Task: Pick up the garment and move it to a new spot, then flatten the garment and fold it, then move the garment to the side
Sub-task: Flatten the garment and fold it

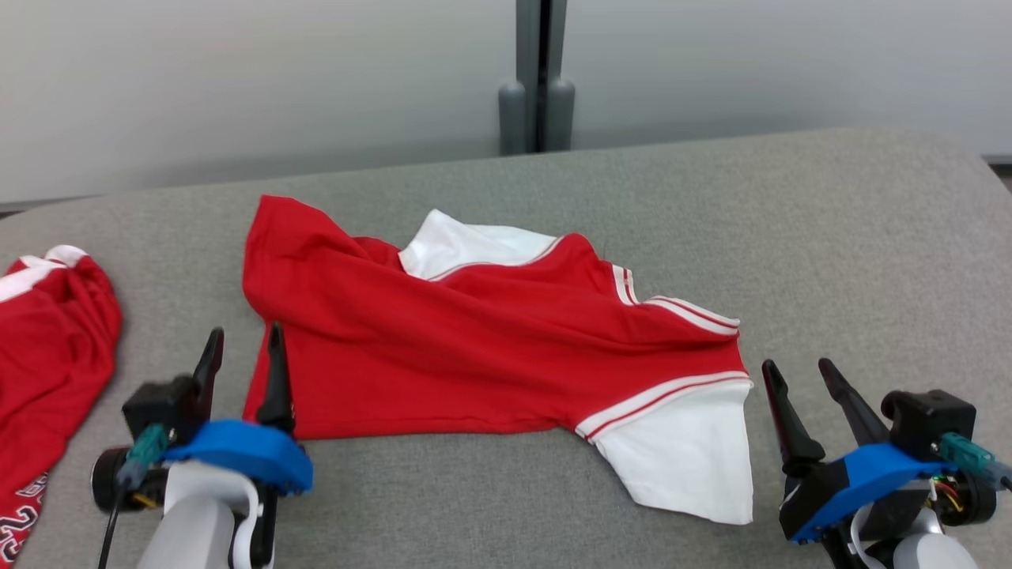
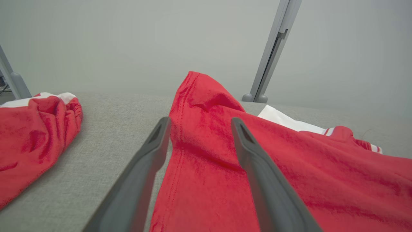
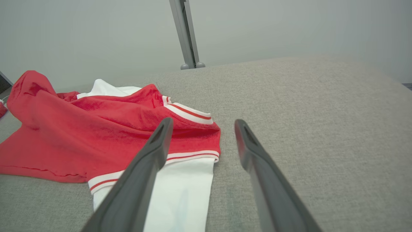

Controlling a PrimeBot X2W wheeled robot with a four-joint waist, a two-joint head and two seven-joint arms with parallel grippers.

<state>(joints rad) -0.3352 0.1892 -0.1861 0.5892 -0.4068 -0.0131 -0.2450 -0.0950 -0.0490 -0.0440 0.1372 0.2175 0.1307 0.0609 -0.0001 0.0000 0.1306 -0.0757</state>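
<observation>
One garment (image 1: 474,356) rumpled, second garment (image 1: 47,356) cropped

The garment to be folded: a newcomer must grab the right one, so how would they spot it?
On the grey table, look to the middle. The garment lies there spread out, red with white sleeves trimmed in stripes. The other red garment sits bunched at the left edge; this one lies opened out.
</observation>
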